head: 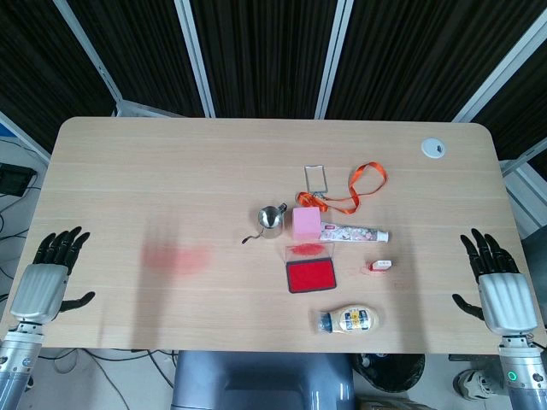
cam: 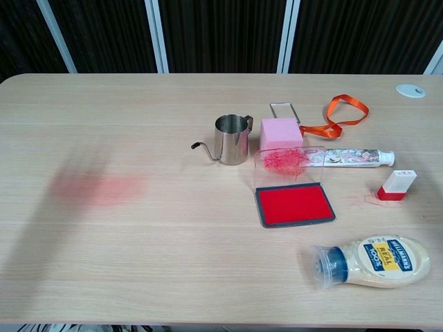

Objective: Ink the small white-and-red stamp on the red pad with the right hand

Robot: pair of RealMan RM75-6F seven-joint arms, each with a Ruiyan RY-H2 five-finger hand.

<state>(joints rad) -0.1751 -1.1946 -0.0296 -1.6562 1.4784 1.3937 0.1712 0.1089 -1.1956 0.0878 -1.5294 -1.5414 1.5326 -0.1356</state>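
Stamp (cam: 396, 185), small and blocky, is seen well ahead-left of the right hand (head: 498, 286), beside the flat red pad (cam: 293, 205). A glossy mayonnaise bottle (cam: 377, 261) is laid nearer. Fingers of both hands, left hand (head: 47, 278) included, are held spread, released, at the wooden table (head: 128, 188) edges.

Cut off at the bottom edge of the head view: both forearms, below the left hand (head: 44, 286) and right hand (head: 502, 293). Neither hand visible from the chest camera. Too small to read overhead: label on the lying squeeze bottle of pale mayonnaise (head: 351, 320). Partly veiled behind the red ink pad's raised clear lid (cam: 288, 164): pink cube (cam: 280, 134).
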